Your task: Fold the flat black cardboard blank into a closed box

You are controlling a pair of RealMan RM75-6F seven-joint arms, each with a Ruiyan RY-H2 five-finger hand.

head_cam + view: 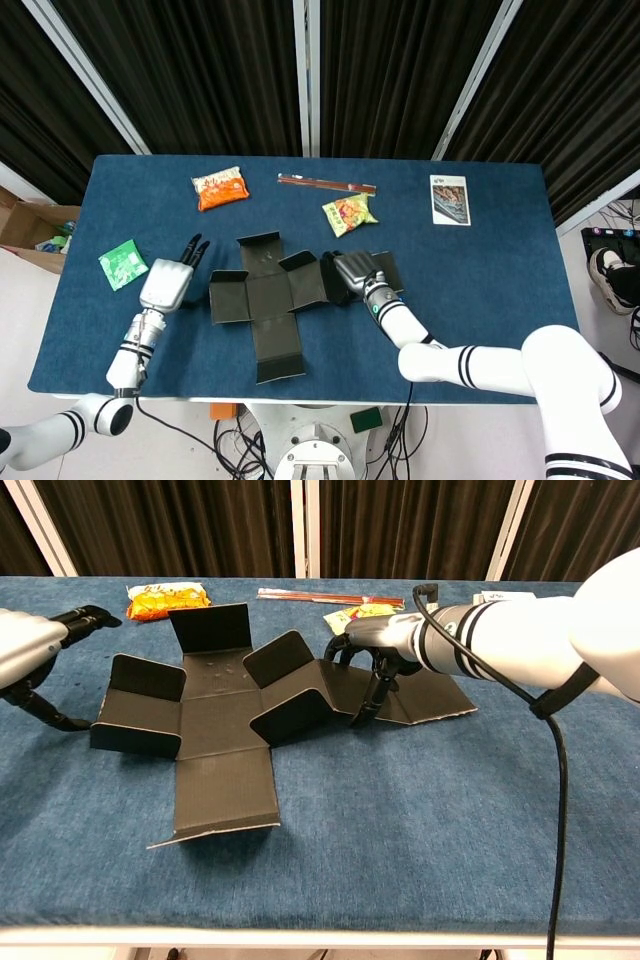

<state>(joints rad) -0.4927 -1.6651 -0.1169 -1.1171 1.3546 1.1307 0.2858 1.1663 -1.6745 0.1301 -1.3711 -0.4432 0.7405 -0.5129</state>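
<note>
The black cardboard blank (268, 300) (215, 725) lies as a cross in the middle of the blue table (480, 290), with several of its flaps standing up. My right hand (355, 272) (378, 648) is on its right panel. The fingers are at the panel's back edge and the thumb is at its front edge, holding it between them. My left hand (168, 280) (30, 645) is open, fingers stretched out and thumb apart. It hovers just left of the blank's upright left flap (135, 702) and does not touch it.
At the back of the table lie an orange snack packet (220, 187), a thin red-brown stick (326, 183), a yellow-green packet (348, 212) and a printed card (449, 199). A green packet (121, 265) sits left of my left hand.
</note>
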